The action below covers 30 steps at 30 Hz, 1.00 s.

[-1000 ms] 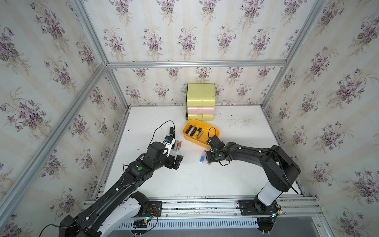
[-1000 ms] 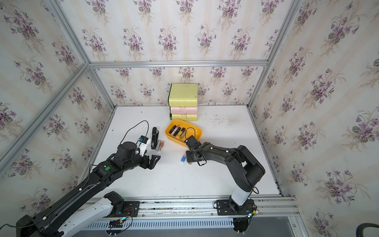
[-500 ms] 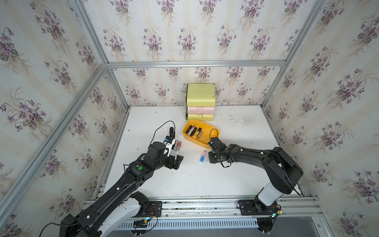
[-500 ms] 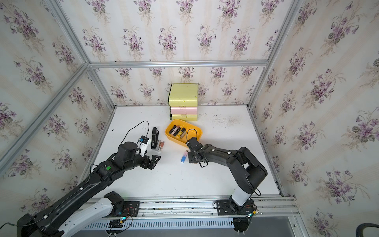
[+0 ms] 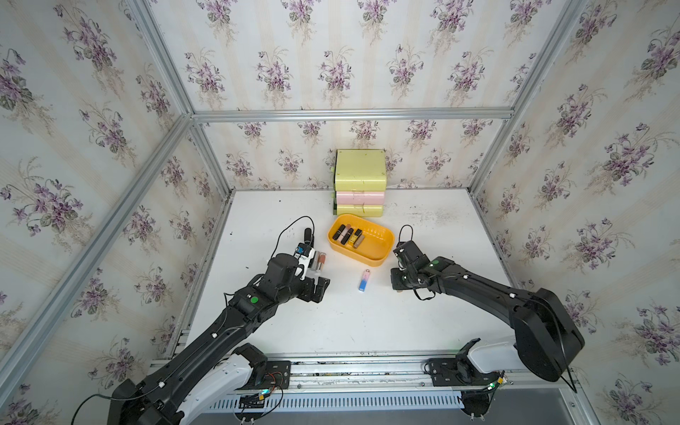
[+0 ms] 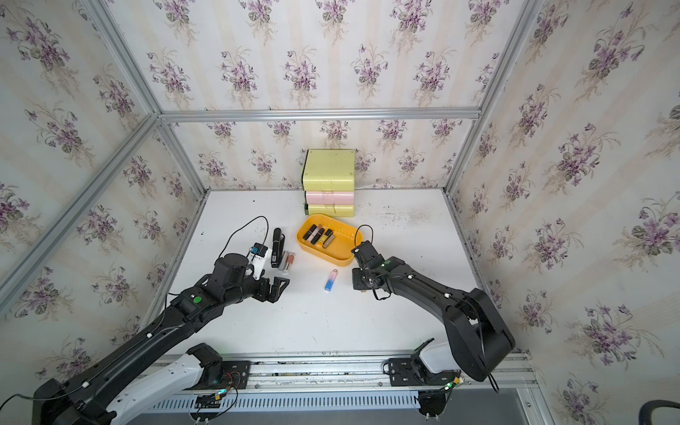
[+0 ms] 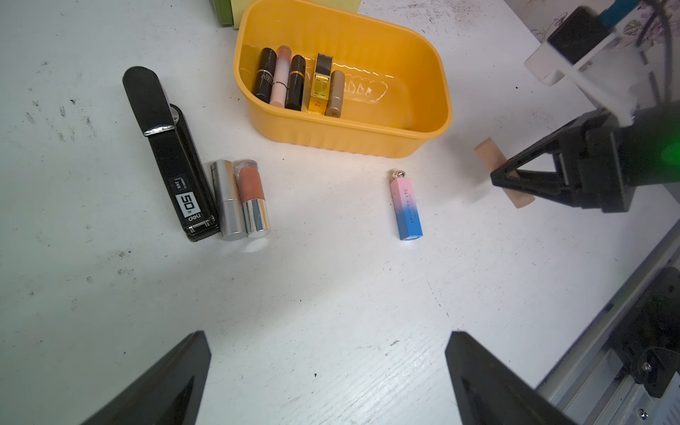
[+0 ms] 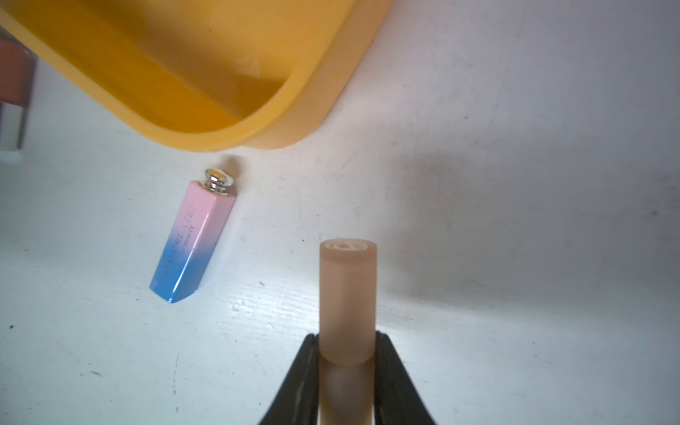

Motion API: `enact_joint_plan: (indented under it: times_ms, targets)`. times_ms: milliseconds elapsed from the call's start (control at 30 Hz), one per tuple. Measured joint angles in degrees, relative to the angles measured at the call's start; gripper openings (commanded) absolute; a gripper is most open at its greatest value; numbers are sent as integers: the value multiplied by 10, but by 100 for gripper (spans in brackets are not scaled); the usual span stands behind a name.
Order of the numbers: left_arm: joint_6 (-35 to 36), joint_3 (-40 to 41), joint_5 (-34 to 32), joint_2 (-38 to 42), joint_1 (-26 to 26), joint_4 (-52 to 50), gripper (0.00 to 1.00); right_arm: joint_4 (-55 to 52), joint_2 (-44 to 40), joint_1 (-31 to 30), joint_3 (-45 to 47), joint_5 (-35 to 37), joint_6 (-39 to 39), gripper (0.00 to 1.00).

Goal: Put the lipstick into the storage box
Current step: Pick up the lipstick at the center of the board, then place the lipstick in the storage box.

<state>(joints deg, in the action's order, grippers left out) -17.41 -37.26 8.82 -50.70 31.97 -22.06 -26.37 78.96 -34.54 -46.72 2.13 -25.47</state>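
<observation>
White tabletop (image 7: 331,279), right claw (image 8: 347,344) clamped on peach lipstick (image 8: 347,294), its gripped end blurred, left claw (image 7: 327,335) wide, empty

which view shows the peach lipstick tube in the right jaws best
The right wrist view: the peach lipstick tube fills the centre, clamped by the right gripper. The left wrist view shows it sideways, its middle behind the jaws. In both top views the gripper hides nearly all of it.

My right hand (image 8: 347,336) grips the matte peach lipstick (image 8: 347,294) just beside the storage box (image 7: 349,141). That box is shallow and orange-yellow, with five tubes (image 7: 298,82) lying side by side inside.
</observation>
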Motion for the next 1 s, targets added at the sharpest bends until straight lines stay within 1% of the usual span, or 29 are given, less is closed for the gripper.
enact_joint_plan:
  times_ms: [200,433,567,733,1000]
  targets:
    - [-9,1,5,-8,0,23,100,-8,-72,76,-31,-71,10,26]
    - [-17,0,16,-15,0,42,100,13,-99,115,-73,-170,-1,26]
    - [-22,0,16,-6,0,57,100,38,-92,130,-94,-218,-30,26]
    - [-32,0,-2,21,0,66,100,90,-66,133,-124,-252,-76,26]
    - [-59,14,-73,72,0,68,100,173,9,134,-141,-269,-145,26]
